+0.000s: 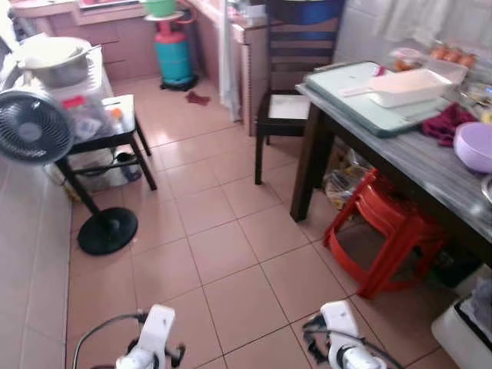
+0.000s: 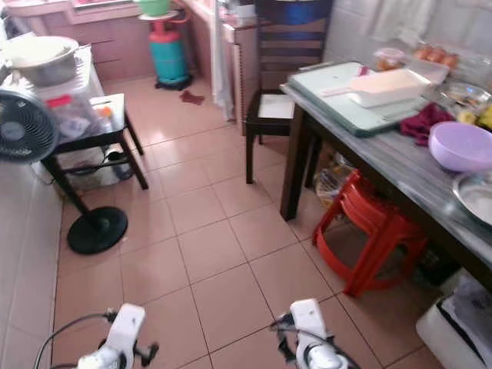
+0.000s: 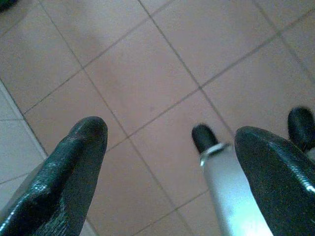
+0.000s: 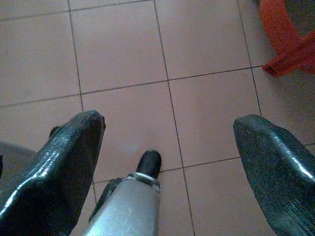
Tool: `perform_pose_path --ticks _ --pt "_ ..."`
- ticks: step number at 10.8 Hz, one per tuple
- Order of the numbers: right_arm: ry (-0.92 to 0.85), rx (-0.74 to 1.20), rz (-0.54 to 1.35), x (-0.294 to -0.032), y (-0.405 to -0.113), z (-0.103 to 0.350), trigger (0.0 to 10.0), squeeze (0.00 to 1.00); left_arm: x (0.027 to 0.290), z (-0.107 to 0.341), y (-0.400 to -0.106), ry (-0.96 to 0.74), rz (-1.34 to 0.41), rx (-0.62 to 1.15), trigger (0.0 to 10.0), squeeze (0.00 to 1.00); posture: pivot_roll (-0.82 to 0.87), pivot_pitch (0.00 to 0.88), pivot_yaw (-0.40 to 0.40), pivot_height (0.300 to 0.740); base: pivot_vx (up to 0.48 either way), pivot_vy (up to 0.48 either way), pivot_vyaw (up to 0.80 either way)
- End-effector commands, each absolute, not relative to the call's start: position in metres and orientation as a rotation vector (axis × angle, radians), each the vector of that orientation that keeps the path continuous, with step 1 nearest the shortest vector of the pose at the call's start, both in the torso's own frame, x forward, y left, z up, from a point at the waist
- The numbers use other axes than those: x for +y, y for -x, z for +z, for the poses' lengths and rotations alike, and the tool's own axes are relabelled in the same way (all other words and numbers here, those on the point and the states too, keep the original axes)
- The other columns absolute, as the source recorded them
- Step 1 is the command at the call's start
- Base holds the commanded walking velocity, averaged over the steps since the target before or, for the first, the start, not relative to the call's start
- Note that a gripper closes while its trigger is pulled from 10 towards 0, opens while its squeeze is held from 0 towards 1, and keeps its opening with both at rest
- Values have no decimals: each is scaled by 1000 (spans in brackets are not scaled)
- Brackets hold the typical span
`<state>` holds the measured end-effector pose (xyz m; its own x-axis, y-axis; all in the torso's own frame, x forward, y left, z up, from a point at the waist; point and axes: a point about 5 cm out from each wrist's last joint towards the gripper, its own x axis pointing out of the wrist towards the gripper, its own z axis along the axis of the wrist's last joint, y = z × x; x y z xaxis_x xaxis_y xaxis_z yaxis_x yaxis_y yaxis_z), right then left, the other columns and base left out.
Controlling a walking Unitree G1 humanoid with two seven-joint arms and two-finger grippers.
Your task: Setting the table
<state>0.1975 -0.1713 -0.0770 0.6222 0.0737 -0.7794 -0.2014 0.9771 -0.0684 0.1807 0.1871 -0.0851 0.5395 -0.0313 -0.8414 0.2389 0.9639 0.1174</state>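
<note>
A dark wooden table with a grey striped top (image 1: pixel 427 169) stands at the right. On it lie a pale green tray (image 1: pixel 350 96) with a white rectangular dish (image 1: pixel 407 86), a maroon cloth (image 1: pixel 446 123), a purple bowl (image 1: pixel 475 144) and a metal plate (image 2: pixel 477 196). Both arms hang low over the tiled floor, well short of the table. My left gripper (image 3: pixel 170 132) is open with nothing between its fingers. My right gripper (image 4: pixel 170 123) is open too, with bare tiles below it.
Red plastic stools (image 1: pixel 392 231) are tucked under the table, and a dark chair (image 1: pixel 296 77) stands at its far end. A standing fan (image 1: pixel 34 127) and a low black side table (image 1: pixel 108 131) line the left wall. A white box (image 1: pixel 461 330) sits at the near right.
</note>
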Motion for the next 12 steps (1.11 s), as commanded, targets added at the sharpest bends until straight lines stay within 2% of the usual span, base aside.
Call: perform_pose_path --ticks 1,4,8,12 --pt "152 901 158 -173 -196 -78 10000 0 188 -87 -176 -258 -164 1004 10000 0 -48 0 16 740 0 0 0" --pt "200 920 198 -171 -193 -80 10000 0 198 -86 -176 -265 -135 1001 10000 0 -34 0 18 740 0 0 800" --pt "201 944 205 -166 -182 -86 10000 0 199 -84 -178 -357 -188 971 10000 0 -43 0 37 740 0 0 800" --pt "230 955 215 -170 -179 -87 10000 0 192 -86 -177 -376 -217 973 10000 0 -49 0 36 740 0 0 703"
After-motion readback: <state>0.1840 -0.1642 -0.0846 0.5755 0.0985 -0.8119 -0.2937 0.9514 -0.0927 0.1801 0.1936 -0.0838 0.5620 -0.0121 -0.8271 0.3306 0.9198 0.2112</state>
